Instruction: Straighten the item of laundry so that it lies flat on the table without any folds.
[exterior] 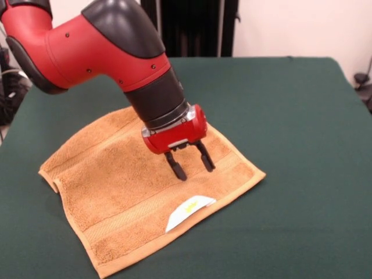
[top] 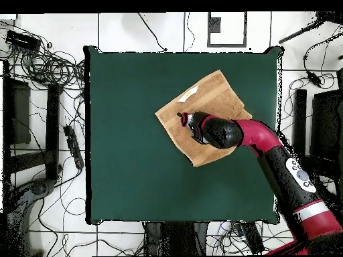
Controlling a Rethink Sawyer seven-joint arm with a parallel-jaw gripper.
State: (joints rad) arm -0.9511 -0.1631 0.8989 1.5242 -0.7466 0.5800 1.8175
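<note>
**Mia:** Where is the gripper point(exterior: 190, 162)?

**Sam:** It hangs right over the towel point(exterior: 116, 186). Its two black fingers point(exterior: 176, 166) point down, and there is a gap between them. Nothing is held in that gap. In the front view the tips sit low, close to the cloth, but I cannot tell if they touch it.

**Mia:** Which part of the towel is under it?

**Sam:** In the front view, think of the towel as a clock. The gripper is over the part near 2 o'clock from the middle. The white label point(exterior: 189, 211) with the yellow mark is on the near edge, at about 6 o'clock from the gripper.

**Mia:** And from above?

**Sam:** From above, the gripper point(top: 182, 118) is near the towel's point(top: 214, 94) middle, and the label point(top: 188, 94) is at about 12 o'clock from it. The red and black arm point(top: 268, 144) comes in from about 4 o'clock and covers part of the cloth.

**Mia:** Is the towel flat?

**Sam:** Mostly. It lies spread out like a tilted square. In the front view the left corner point(exterior: 50, 179) looks a bit curled up, but the hem by the label lies flat.

**Mia:** Where is it on the table point(exterior: 302, 174)?

**Sam:** From above, the towel is up and right of the green table's point(top: 134, 167) middle, toward 1 o'clock. There is lots of green to its left and below it.
</note>
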